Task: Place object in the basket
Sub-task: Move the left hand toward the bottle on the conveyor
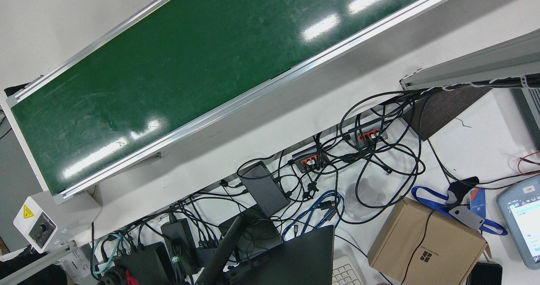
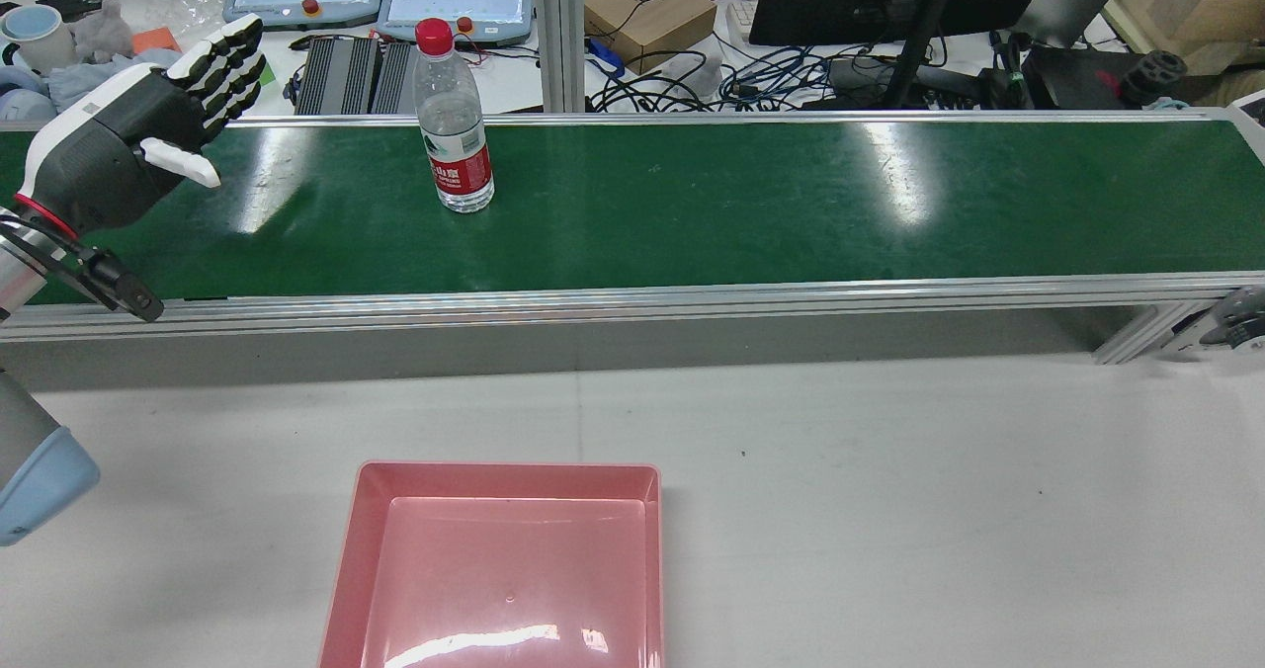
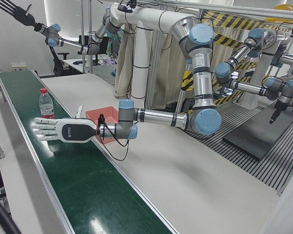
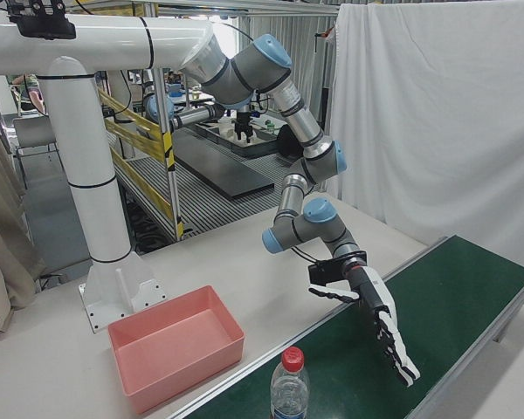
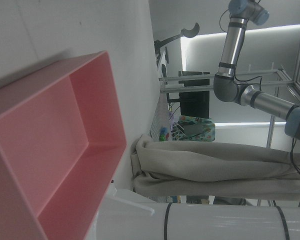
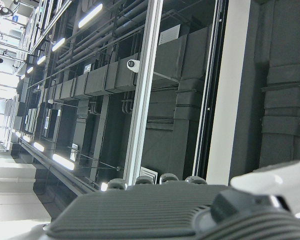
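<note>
Bottle (image 2: 453, 125) stands upright on the belt (image 2: 692, 204), apart from the spread, empty left robot hand (image 2: 148, 134).

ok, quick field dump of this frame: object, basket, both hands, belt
object: water bottle, red cap, upright on the belt, untouched
basket: pink basket, nothing inside, on the white table on the robot's side of the belt
left hand: left hand open, fingers spread, over the belt, apart from the bottle, holds nothing
right hand: right hand raised high, away from the belt, fingers spread
belt: green conveyor belt, carries only the bottle
</note>
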### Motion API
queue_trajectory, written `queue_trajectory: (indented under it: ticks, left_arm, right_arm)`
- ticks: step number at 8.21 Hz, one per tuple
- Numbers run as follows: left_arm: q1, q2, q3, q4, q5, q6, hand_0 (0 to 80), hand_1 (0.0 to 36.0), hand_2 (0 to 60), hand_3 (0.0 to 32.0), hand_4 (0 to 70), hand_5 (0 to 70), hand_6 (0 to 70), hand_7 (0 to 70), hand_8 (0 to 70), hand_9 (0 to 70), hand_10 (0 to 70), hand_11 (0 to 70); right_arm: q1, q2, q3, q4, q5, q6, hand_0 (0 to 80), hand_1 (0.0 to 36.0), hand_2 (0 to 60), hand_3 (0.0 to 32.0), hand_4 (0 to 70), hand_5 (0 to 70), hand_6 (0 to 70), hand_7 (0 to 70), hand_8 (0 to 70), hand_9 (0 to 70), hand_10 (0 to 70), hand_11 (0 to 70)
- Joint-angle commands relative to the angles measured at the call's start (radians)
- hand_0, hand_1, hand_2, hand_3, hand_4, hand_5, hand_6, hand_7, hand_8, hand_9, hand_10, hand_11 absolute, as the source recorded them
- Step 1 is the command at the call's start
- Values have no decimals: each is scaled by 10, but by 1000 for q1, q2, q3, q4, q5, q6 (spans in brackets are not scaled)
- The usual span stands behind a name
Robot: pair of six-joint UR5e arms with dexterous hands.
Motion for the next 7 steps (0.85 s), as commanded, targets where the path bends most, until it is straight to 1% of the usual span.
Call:
queue_trajectory:
  ticks: [1,3,4,5,7]
  left_arm:
    - [8,-14,3,-3,-45,17,478,0,0,30,0,105,0,0,37,26,10,21]
    - [8,-17,6,-3,-47,22,474,0,0,30,0,106,0,0,35,25,10,20]
    - [6,-22,9,0,-45,35,472,0,0,36,0,103,0,0,22,18,2,9]
    - [6,-23,20,7,-45,54,473,0,0,34,0,104,0,0,16,15,0,4]
    - [5,-52,38,53,-43,54,471,0,0,20,0,114,0,0,21,21,0,0]
  right_arm:
    - [0,0,0,0,0,0,0,0,0,0,0,0,0,0,0,0,0,0]
    - [0,0,0,0,0,0,0,0,0,0,0,0,0,0,0,0,0,0]
    - [0,0,0,0,0,0,0,0,0,0,0,0,0,0,0,0,0,0]
    - [0,0,0,0,0,0,0,0,0,0,0,0,0,0,0,0,0,0]
    - [0,0,0,0,0,0,0,0,0,0,0,0,0,0,0,0,0,0]
